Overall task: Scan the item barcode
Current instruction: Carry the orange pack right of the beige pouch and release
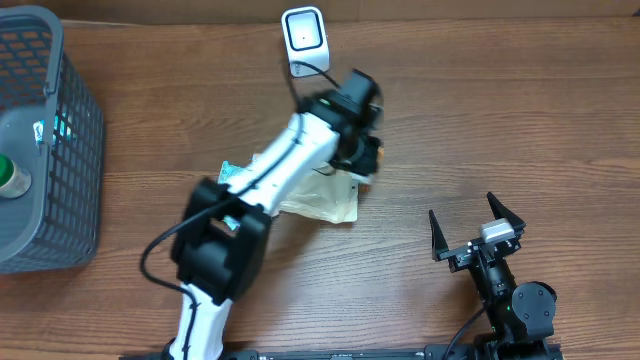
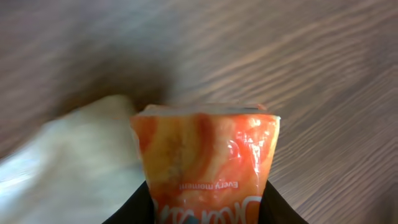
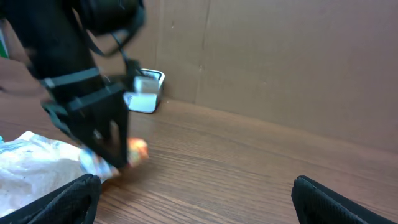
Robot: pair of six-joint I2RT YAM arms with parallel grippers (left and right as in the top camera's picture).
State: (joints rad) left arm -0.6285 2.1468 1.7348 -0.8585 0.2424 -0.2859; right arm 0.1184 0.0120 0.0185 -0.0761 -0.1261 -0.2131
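My left gripper (image 1: pixel 368 155) is shut on the item, an orange snack packet (image 2: pixel 208 162) with white lettering. Its black fingers (image 2: pixel 132 210) press the packet's two sides, and the packet stands out in front of them above the wooden table. No barcode shows on the side facing the left wrist camera. The white scanner (image 1: pixel 303 38) stands at the table's back edge, just beyond the left gripper, and the right wrist view shows the scanner (image 3: pixel 146 93) too. My right gripper (image 1: pixel 477 228) rests open at the front right with nothing between its fingers.
A pale plastic bag (image 1: pixel 320 195) lies on the table under the left arm. A grey mesh basket (image 1: pixel 60 150) stands at the far left with a green-topped item (image 1: pixel 12 175) inside. A cardboard wall (image 3: pixel 280 62) backs the table.
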